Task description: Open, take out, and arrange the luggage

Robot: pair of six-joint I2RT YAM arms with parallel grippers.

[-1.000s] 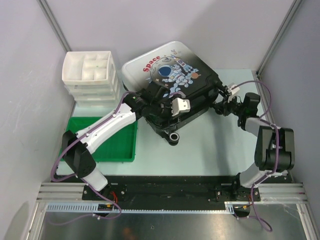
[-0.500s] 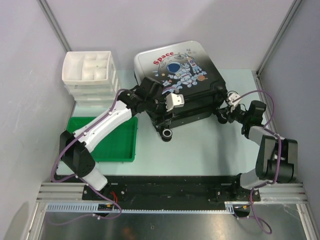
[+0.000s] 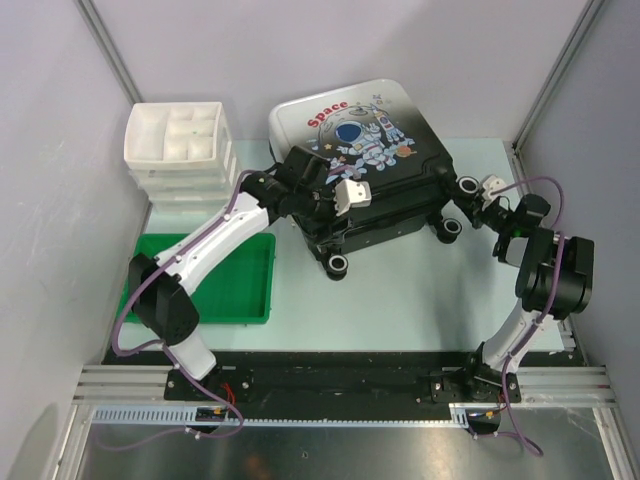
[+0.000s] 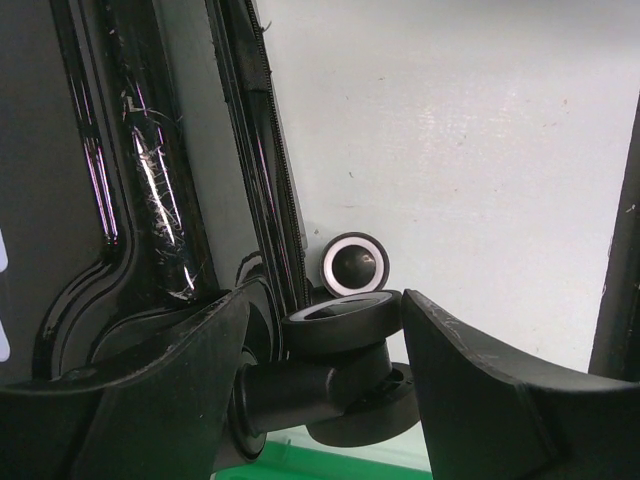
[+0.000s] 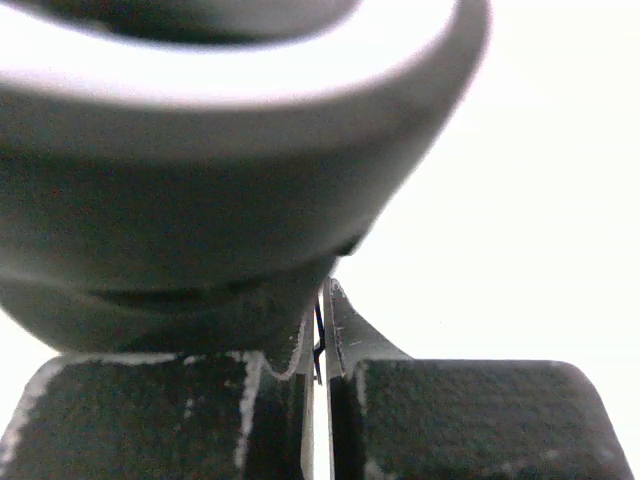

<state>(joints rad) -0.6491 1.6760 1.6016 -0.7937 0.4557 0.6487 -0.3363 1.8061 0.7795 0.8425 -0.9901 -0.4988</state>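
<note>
Swung round since a second ago, the luggage [image 3: 360, 150] is laid shut at upper centre. Its near wheel [image 4: 340, 312] is clasped by the wide-set jaws of the left gripper [image 4: 335, 325]; the jaws of the right gripper [image 5: 322, 345] are pressed together beside the right wheel [image 3: 467, 186].

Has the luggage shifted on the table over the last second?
Yes. The luggage has swung to the right, away from the white drawer box, which stayed put; the gap between them is wider now.
</note>
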